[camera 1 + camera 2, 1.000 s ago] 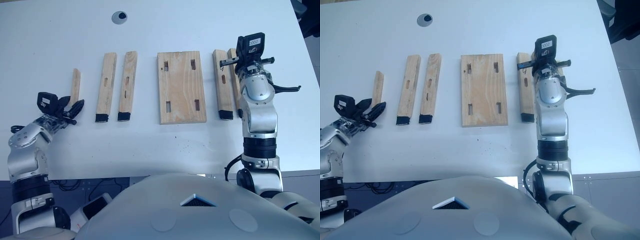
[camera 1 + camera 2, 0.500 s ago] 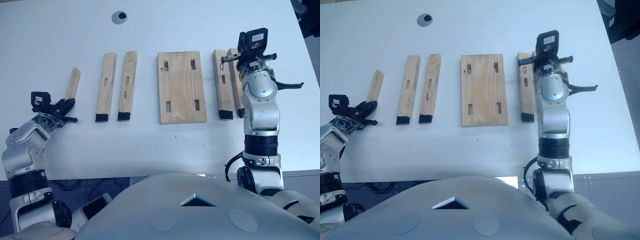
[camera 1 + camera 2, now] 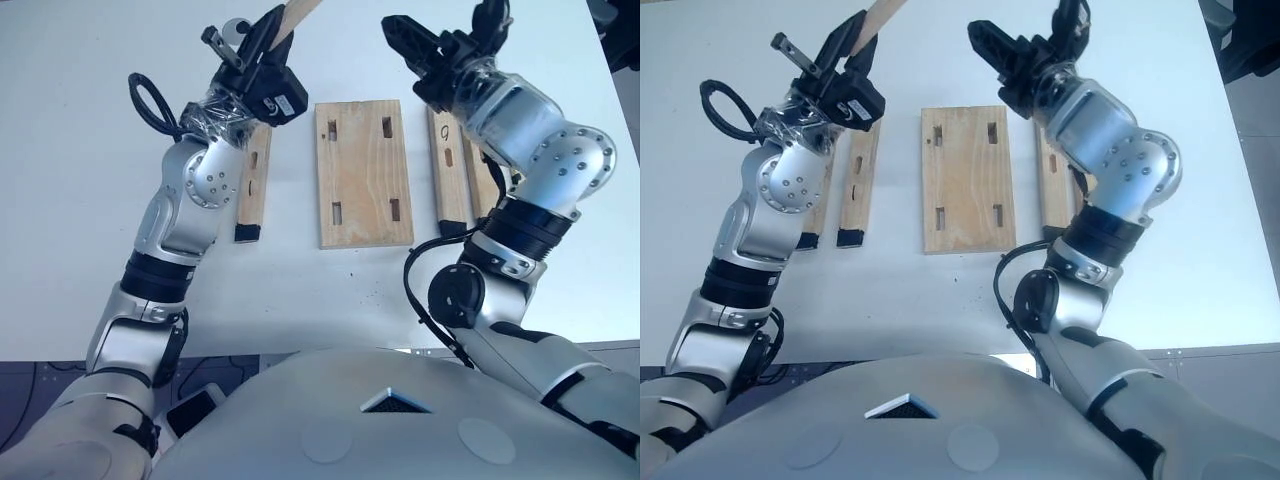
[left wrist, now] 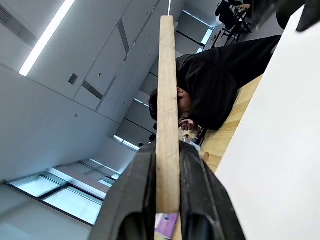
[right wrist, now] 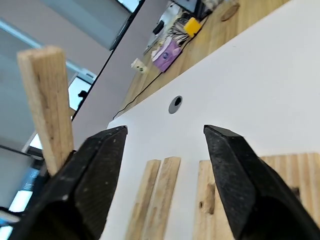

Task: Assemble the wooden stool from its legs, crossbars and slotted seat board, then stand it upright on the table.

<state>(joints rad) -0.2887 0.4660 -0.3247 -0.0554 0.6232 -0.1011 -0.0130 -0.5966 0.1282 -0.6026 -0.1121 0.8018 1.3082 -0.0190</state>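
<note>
- The seat board point(image 3: 363, 173) lies flat mid-table, with the legs point(image 3: 445, 170) beside it
- The left gripper point(image 3: 262, 38) clamps a crossbar point(image 4: 167, 100), lifted toward the far edge
- The right gripper point(image 5: 165, 132) is wide open and empty, facing it
- I judge a handover starts now: the crossbar next goes to the right gripper

Pale grained seat board point(image 3: 363, 172), black-tipped legs point(image 3: 447, 170), white table point(image 3: 70, 130).

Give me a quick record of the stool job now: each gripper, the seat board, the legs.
left gripper: shut on crossbar, raised above table
right gripper: open, empty, raised
seat board: flat on table, nothing slotted in
left legs: two, lying beside board
right legs: two, lying beside board
</note>
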